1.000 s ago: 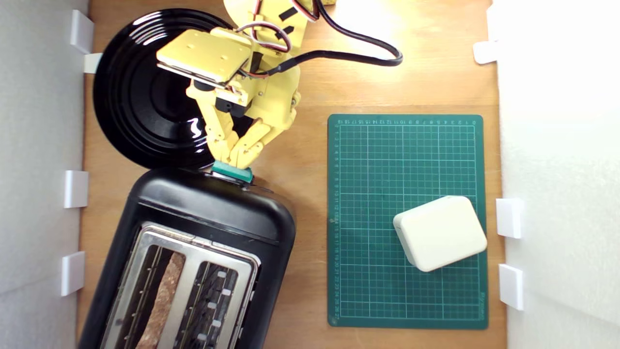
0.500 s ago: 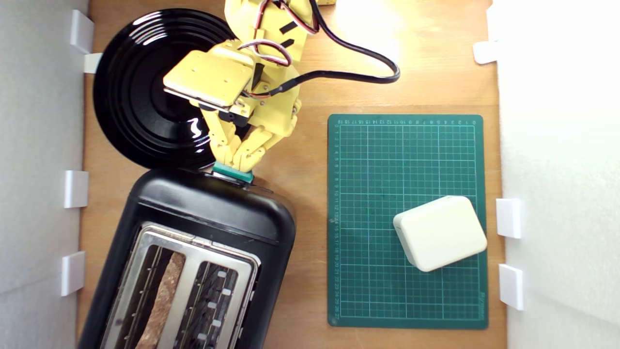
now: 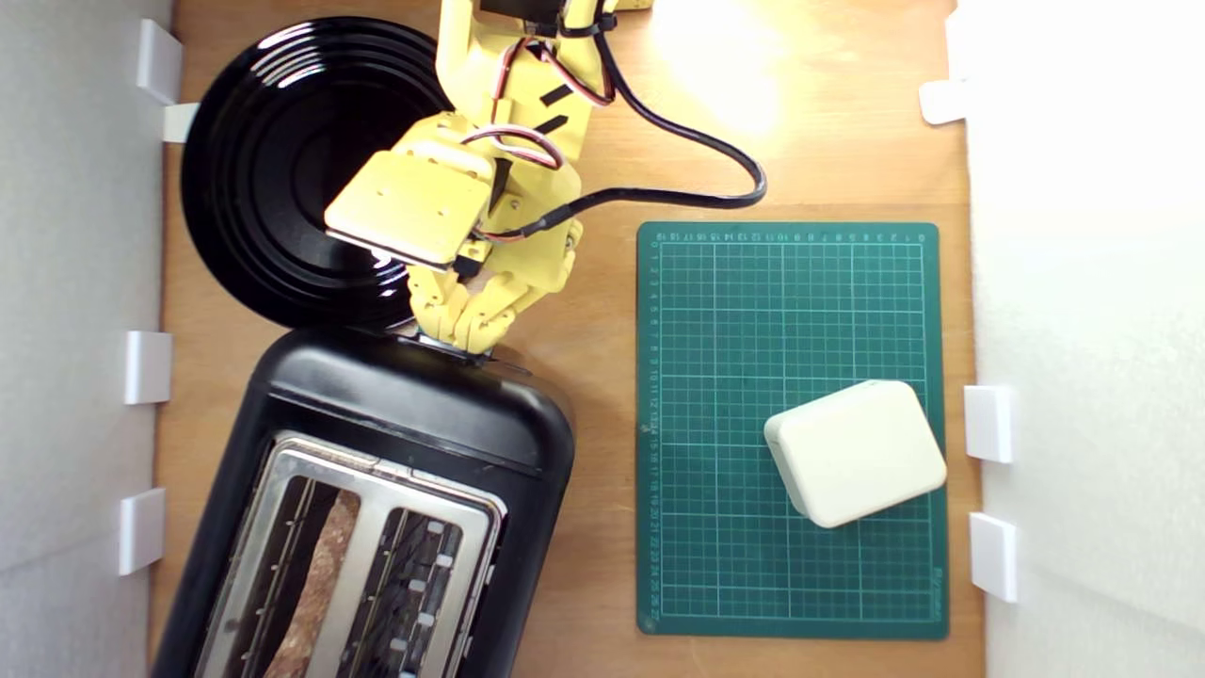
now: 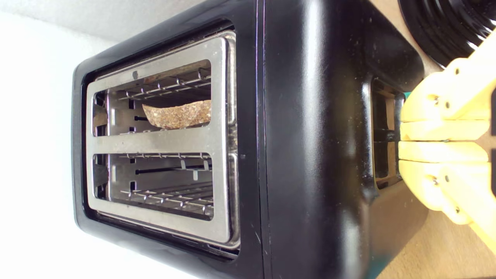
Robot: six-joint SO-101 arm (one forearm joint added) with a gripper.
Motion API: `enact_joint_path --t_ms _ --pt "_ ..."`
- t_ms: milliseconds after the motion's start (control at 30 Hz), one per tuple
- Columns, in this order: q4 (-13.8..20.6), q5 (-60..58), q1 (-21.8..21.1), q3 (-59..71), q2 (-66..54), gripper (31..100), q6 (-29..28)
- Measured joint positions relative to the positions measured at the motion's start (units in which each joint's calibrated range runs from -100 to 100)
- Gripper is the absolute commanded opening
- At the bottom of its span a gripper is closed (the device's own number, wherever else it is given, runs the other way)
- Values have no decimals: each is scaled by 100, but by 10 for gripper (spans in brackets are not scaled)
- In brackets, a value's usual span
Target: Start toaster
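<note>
The yellow plastic gripper sits tight against the end face of the glossy black two-slot toaster with the silver top plate, right at the lever slot; the wrist view shows its two fingers pressed together with only a hairline seam between them, tips at the slot, and a sliver of teal just showing behind them. The toaster fills the exterior view's seven o'clock corner, a brown slice of bread sunk in one slot, the other slot bare wire. The round black ribbed plate lies at eleven o'clock, just beside the toaster. At four o'clock, a cream rounded box rests on the green gridded cutting mat.
</note>
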Motion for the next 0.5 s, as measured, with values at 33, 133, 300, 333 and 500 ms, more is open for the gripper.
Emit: enact_joint_path --t_ms 33,133,300,333,500 --pt "0 0 0 0 0 314 0" --pt "0 0 0 0 0 314 0" --pt "-10 -60 90 204 -17 314 5" --pt "-10 -85 117 269 -25 314 0" --pt "-29 -187 235 575 17 314 27"
